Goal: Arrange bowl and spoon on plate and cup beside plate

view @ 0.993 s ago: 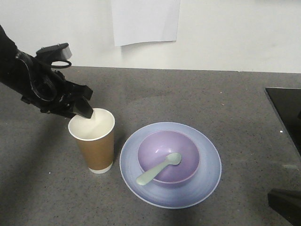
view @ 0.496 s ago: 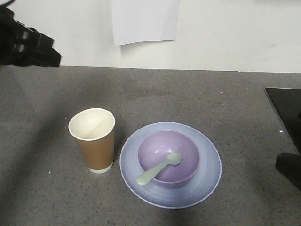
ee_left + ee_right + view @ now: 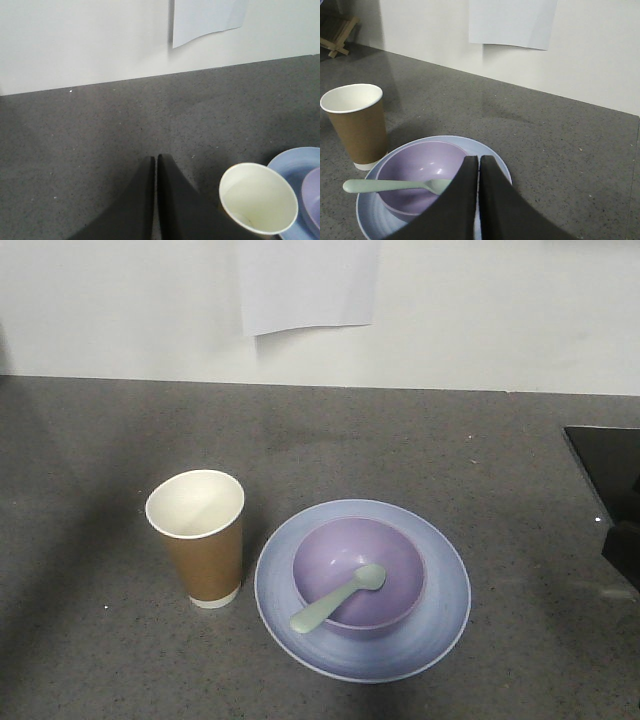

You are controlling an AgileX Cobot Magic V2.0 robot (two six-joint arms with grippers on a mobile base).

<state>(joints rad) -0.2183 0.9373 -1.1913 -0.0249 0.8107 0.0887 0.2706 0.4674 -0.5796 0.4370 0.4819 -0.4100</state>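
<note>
Brown cup (image 3: 258, 198) beside closed left hand (image 3: 155, 161)

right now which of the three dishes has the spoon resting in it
The purple bowl on the plate: the spoon lies across its rim. The brown cup stands empty beside it.

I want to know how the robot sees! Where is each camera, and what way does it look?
Front view: high up, looking down at the cup, plate, bowl and spoon; no gripper shows.
Left wrist: on the left arm, facing the wall; its shut left gripper shows, cup to its right.
Right wrist: low on the right arm, facing the wall; its shut right gripper shows over the bowl.
All three share the cup, plate and bowl.
</note>
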